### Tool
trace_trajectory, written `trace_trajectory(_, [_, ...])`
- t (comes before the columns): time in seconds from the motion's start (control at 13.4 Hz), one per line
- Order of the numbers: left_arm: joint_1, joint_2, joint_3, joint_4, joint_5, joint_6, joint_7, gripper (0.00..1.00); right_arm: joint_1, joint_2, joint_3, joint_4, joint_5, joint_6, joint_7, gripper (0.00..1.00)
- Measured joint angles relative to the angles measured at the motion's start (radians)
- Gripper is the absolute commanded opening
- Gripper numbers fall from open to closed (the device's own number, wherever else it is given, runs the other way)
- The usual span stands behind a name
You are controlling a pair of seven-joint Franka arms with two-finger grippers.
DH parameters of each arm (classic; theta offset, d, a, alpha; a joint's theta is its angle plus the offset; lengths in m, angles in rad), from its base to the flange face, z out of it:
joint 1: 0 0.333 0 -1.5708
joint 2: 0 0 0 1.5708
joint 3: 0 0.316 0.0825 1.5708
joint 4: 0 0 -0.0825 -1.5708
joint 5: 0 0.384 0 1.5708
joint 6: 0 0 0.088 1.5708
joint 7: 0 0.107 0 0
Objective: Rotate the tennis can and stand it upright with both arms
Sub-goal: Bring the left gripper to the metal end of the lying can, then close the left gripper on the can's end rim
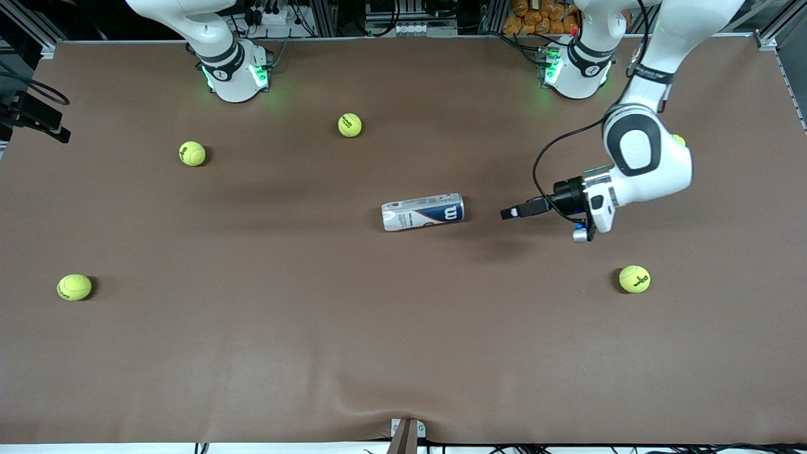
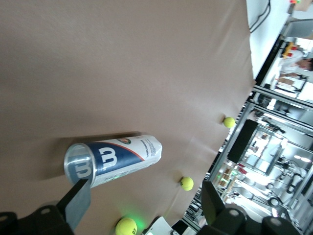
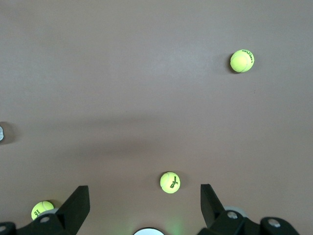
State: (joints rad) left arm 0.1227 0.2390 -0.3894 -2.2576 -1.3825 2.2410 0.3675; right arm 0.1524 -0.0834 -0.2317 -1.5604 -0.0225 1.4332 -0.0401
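The tennis can (image 1: 422, 212) lies on its side in the middle of the brown table, its navy "W" end toward the left arm's end. In the left wrist view the can (image 2: 115, 159) shows its clear round end close to one finger (image 2: 78, 200). My left gripper (image 1: 506, 214) is open and empty, held some way above the table and slanting down, pointing at that end with a short gap between. Its fingers stand wide apart in its wrist view (image 2: 145, 205). My right gripper (image 3: 144, 205) is open and empty, high over the table off to the side of its base, at the far left edge of the front view.
Several yellow-green tennis balls lie scattered: one (image 1: 350, 125) and one (image 1: 192, 153) toward the right arm's base, one (image 1: 74, 287) near the right arm's end, one (image 1: 634, 279) just nearer the camera than the left gripper. The right wrist view shows a ball (image 3: 169, 182) below that gripper.
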Motion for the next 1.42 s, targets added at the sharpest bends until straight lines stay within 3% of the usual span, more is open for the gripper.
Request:
trace_trajectory(0.37, [-0.003, 0.138, -0.006, -0.018, -0.11, 0.004, 0.193, 1.0, 0.0, 0.0, 0.001, -0.001, 0.0, -0.001, 0.0, 1.0])
trace_trajectory(0.75, [-0.059, 0.216, -0.01, -0.024, -0.28, 0.004, 0.367, 1.0, 0.001, 0.0, 0.002, -0.002, 0.0, -0.001, 0.0, 1.0])
trace_trajectory(1.42, [-0.123, 0.257, -0.028, -0.039, -0.446, 0.004, 0.418, 1.0, 0.001, 0.0, 0.002, -0.003, 0.0, -0.001, 0.0, 1.0])
